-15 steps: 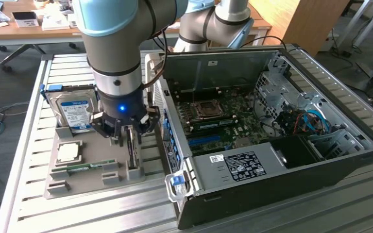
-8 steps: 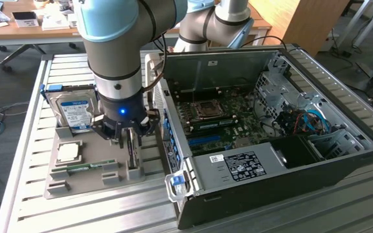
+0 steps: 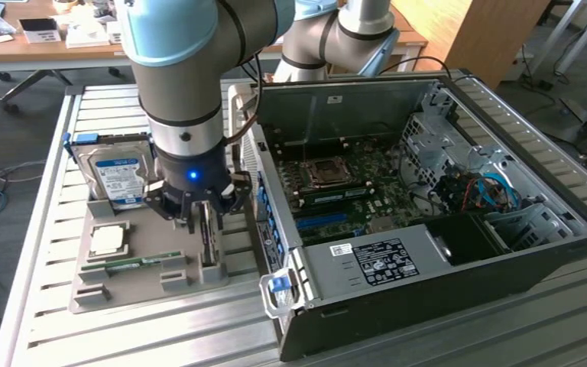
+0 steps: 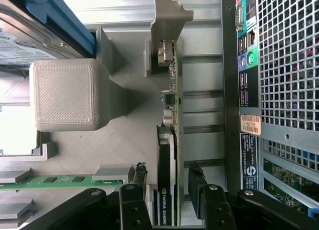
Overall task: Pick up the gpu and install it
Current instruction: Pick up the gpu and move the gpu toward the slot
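Observation:
The gpu (image 4: 168, 140) stands on edge in a slot of the grey holder tray (image 4: 124, 135), its silvery bracket (image 4: 167, 20) at one end. In the wrist view I look down its thin edge, green board on one side and dark face on the other. My gripper (image 4: 168, 190) straddles the card, with one black finger (image 4: 139, 182) on each side and small gaps to the card, so it is open and not gripping. In the exterior view the gripper (image 3: 204, 212) hangs low over the gpu (image 3: 210, 245), right beside the open computer case (image 3: 538, 252).
On the grey tray (image 3: 120, 294) a hard drive (image 3: 120, 177) stands upright at the back, with a CPU (image 3: 108, 241) lying flat and a memory stick (image 3: 131, 264) standing on edge in front. The case's motherboard (image 3: 355, 191) is exposed. The case's rear port panel (image 4: 246, 65) lies close to the card.

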Controlling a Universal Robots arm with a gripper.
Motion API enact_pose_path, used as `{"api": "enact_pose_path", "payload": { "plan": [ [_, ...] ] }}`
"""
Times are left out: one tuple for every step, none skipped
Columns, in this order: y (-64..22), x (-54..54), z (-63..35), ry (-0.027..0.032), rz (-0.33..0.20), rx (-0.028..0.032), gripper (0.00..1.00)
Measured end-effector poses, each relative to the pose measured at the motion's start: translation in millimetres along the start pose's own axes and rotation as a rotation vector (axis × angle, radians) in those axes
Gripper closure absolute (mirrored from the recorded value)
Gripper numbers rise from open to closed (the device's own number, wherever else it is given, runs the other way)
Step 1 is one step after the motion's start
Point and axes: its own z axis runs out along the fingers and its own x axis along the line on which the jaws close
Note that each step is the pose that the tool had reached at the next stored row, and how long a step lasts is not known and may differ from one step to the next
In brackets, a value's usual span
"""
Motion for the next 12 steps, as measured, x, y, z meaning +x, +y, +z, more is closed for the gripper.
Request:
{"api": "enact_pose_path", "payload": {
  "plan": [
    [0.4, -0.1, 0.3, -0.0002, 0.000, -0.0001, 0.53],
    [0.7, -0.1, 0.6, -0.0001, 0.000, -0.0001, 0.53],
    [1.2, 0.0, 1.1, 0.0000, 0.000, -0.0001, 0.53],
    [1.9, 0.1, 1.4, 0.0001, 0.000, 0.0000, 0.53],
    [2.6, 0.1, 1.7, 0.0000, 0.000, 0.0000, 0.53],
    [3.4, 0.1, 2.1, -0.0001, 0.000, 0.0000, 0.53],
    [4.2, 0.2, 2.4, -0.0001, 0.000, -0.0002, 0.53],
    [4.9, 0.2, 2.7, 0.0000, 0.000, 0.0001, 0.53],
    [5.5, 0.3, 2.9, 0.0000, 0.000, -0.0001, 0.53],
    [5.7, 0.2, 3.1, -0.0001, 0.000, -0.0002, 0.53],
    [6.2, 0.3, 3.1, 0.0001, 0.000, 0.0000, 0.53],
    [6.7, 0.4, 3.3, 0.0000, 0.000, 0.0000, 0.53]
  ]
}}
